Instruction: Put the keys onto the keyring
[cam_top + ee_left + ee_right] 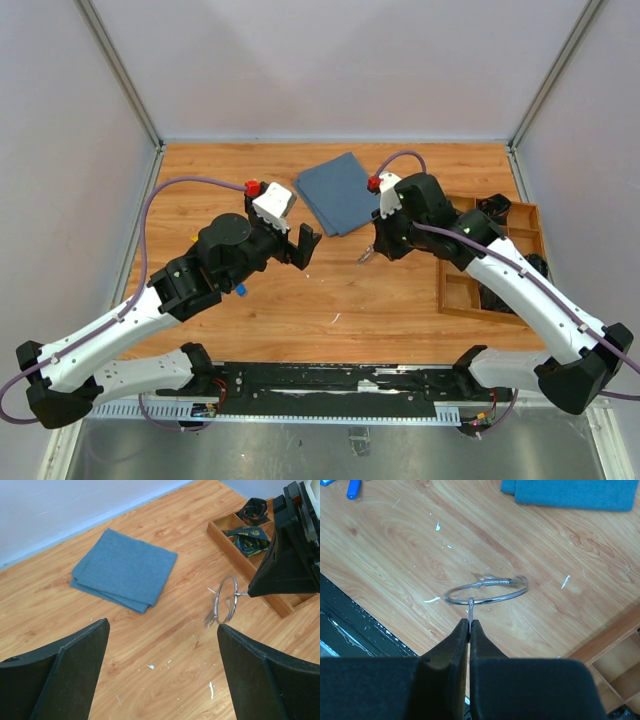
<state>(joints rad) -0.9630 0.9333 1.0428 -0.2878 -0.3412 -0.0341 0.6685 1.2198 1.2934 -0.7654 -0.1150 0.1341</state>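
The keyring [485, 592] is a thin silver wire ring hanging above the table. My right gripper [469, 622] is shut on its small link and holds it out. The ring also shows in the left wrist view [226, 600], off the tip of the right gripper [255, 591], and faintly from above [365, 256]. My left gripper [162, 626] is open and empty, hovering over bare wood just left of the ring [305, 245]. A blue-tagged key [241, 290] lies by the left arm and shows in the right wrist view [353, 488]. A yellow tag [193, 238] peeks out beside the left arm.
A folded blue cloth [340, 192] lies at the back centre, also in the left wrist view [125, 570]. A wooden compartment tray [458, 292] with dark items stands at the right, behind the right arm. White specks dot the wood.
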